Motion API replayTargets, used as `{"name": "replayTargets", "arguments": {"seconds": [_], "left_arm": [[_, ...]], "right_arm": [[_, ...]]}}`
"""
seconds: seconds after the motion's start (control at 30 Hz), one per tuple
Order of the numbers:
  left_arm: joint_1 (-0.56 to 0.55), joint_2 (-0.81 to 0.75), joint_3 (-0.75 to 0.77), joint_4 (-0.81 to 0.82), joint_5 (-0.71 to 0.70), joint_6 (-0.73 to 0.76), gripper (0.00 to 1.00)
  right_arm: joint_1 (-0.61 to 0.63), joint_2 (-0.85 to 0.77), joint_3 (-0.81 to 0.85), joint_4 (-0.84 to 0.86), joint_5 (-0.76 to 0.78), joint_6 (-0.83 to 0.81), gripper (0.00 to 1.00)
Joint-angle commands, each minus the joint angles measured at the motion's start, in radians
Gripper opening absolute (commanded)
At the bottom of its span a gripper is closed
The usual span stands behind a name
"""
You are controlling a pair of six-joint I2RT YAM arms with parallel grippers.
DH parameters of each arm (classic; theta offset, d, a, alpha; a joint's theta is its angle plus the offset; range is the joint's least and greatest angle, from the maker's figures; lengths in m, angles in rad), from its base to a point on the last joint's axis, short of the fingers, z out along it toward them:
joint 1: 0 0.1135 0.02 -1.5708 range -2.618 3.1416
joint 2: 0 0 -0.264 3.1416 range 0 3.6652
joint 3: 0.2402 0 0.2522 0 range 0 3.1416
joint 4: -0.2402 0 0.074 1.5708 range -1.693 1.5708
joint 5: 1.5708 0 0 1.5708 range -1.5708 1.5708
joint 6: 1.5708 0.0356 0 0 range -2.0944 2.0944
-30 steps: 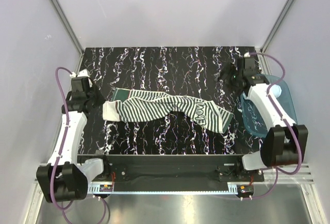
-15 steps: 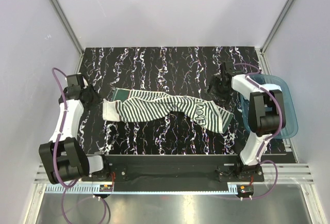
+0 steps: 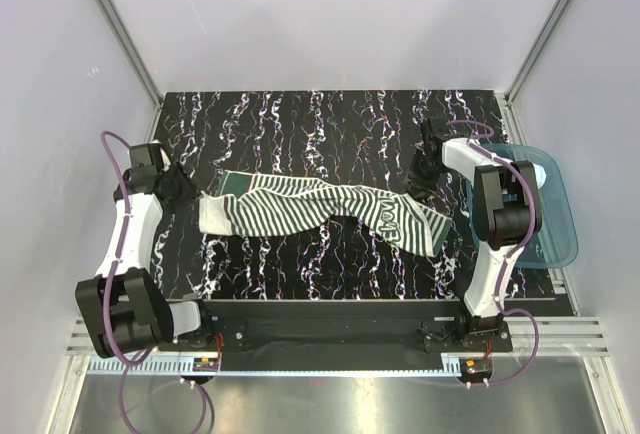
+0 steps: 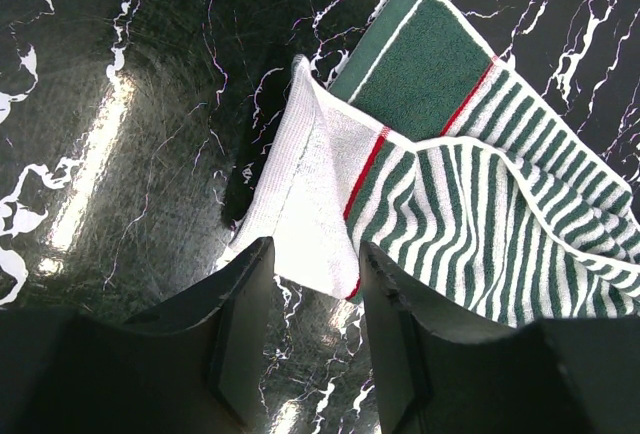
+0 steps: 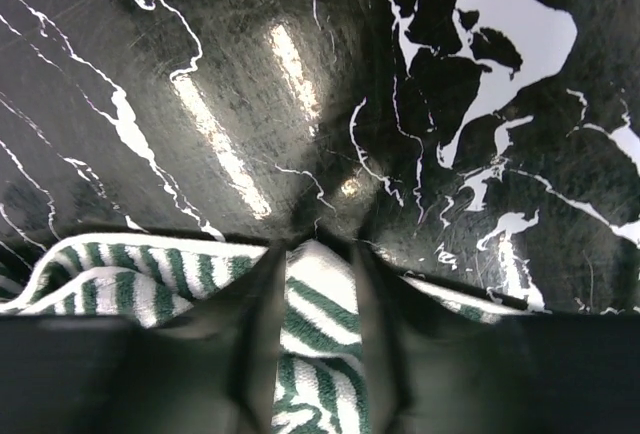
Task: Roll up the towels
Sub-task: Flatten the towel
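No rolling is showing: the striped towel (image 3: pixel 320 209) is lying stretched out and rumpled across the middle of the bench (image 3: pixel 300 119), so the whole job is probably still waiting. Only 1 towel is clearly showing. The left tool (image 4: pixel 315 329) is standing half open, above the towel's white corner with nothing between its fingers. The right tool (image 5: pixel 318 339) is sitting narrow around a fold at the opposite end; with the blur, I cannot tell whether it is gripping.

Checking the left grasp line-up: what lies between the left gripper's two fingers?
Nothing; the white corner of the striped towel lies below the left gripper's fingers; the left wrist view shows it.
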Motion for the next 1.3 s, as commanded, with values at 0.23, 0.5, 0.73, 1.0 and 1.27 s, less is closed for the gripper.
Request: {"name": "replayTargets", "arguments": {"seconds": [0.23, 0.5, 0.73, 1.0, 1.27], "left_arm": [[0.014, -0.033, 0.006, 0.025, 0.030, -0.007, 0.44], [0.016, -0.036, 0.003, 0.025, 0.025, -0.009, 0.43], [0.019, -0.017, 0.011, 0.014, -0.009, -0.012, 0.51], [0.039, 0.052, 0.015, -0.009, -0.039, -0.024, 0.57], [0.051, 0.202, 0.064, -0.001, 0.000, -0.064, 0.59]], "right_arm": [[0.013, 0.001, -0.011, 0.029, 0.010, -0.001, 0.04], [0.013, -0.108, 0.070, -0.030, 0.023, -0.015, 0.00], [0.014, -0.197, 0.215, -0.164, 0.045, -0.043, 0.00], [0.014, -0.312, 0.190, -0.199, 0.056, -0.069, 0.00], [0.014, -0.382, 0.131, -0.172, -0.012, -0.038, 0.00]]}}
